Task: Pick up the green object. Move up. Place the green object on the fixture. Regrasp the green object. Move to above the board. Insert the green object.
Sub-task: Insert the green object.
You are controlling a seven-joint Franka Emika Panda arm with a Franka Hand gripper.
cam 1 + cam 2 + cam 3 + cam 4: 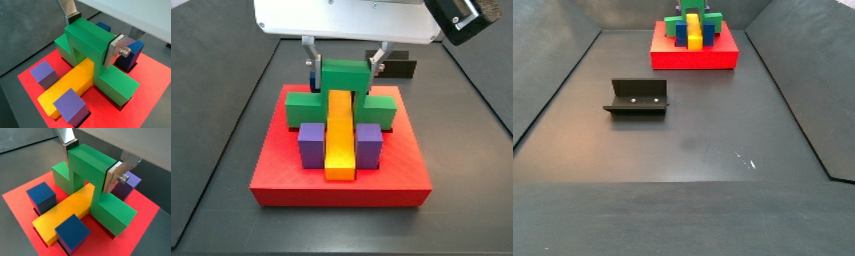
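The green object point(90, 42) stands on the red board point(33, 82), straddling the long yellow bar point(70, 85) with its raised block upward. My gripper point(93, 32) is shut on that raised block, one silver finger point(117, 47) pressed flat on each side; both wrist views show this, as with the gripper point(91, 160). In a side view the gripper point(342, 62) comes down from above onto the green object point(341, 88). The dark fixture point(637, 97) stands on the floor well away from the board point(694, 58).
Two purple blocks point(310, 145) point(369, 145) flank the yellow bar point(338, 135) at the board's near end. Two blue blocks point(41, 195) point(72, 230) sit on the bar's other side. Dark walls ring the grey floor point(687, 150).
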